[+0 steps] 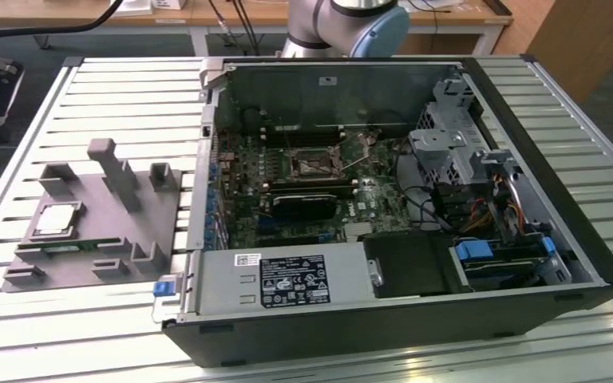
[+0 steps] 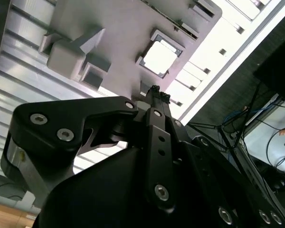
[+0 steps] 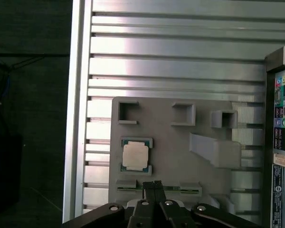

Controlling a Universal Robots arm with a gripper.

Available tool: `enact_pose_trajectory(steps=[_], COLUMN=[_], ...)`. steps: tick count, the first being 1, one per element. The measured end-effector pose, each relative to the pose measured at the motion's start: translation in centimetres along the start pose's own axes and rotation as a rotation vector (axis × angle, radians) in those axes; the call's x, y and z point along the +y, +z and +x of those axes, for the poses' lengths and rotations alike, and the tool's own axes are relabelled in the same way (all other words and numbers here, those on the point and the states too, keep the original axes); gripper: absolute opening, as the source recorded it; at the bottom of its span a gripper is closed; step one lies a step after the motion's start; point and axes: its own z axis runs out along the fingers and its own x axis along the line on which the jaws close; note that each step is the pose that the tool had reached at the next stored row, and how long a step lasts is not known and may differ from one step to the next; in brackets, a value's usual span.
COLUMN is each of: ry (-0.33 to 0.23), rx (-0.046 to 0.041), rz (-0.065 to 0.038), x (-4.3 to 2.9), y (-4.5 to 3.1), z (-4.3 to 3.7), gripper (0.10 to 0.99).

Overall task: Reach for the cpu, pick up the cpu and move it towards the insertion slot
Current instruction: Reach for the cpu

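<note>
A black pincer [image 3: 152, 185] hangs above a grey moulded holder [image 3: 171, 123] on a slatted metal tabletop [image 3: 180, 47]. Its two tips are pressed together and hold nothing. The cpu [image 3: 135, 156], a small square chip with a pale metal top, lies flat in a holder pocket just beyond the tips, untouched. It is probably light, stiff, smooth and delicate underneath, so it is best gripped by two opposite edges. The pocket's corner lips hide part of those edges. The insertion slot [image 1: 312, 166] sits well away, inside the open computer case [image 1: 562, 239], and its latch is hard to make out.

One cpu [image 1: 55, 220], one insertion slot [image 1: 313, 167], one memory stick [image 1: 70, 247], one grey fixture [image 1: 106, 230], one computer case [image 1: 392, 329].
</note>
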Motion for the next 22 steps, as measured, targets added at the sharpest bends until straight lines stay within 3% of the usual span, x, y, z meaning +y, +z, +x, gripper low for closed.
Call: enact_pose_trajectory(steps=[7, 12, 15, 16, 17, 19, 20, 22], ry=[0.0, 0.0, 0.0, 0.0, 0.0, 0.0, 0.0, 0.001], rx=[0.0001, 0.0017, 0.0044, 0.0068, 0.007, 0.007, 0.0071, 0.0071], rz=[0.0, 0.0, -0.009, -0.01, -0.01, -0.01, -0.01, -0.01], x=[0.02, 0.01, -0.05, -0.05, -0.06, -0.08, -0.09, -0.12], y=[0.28, 0.47, 0.77, 0.92, 1.09, 1.45, 1.64, 2.0], z=[1.81, 1.98, 1.98, 1.98, 1.98, 1.97, 1.97, 1.95], gripper=[0.106, 0.114, 0.231, 0.29, 0.29, 0.408, 0.408, 0.525])
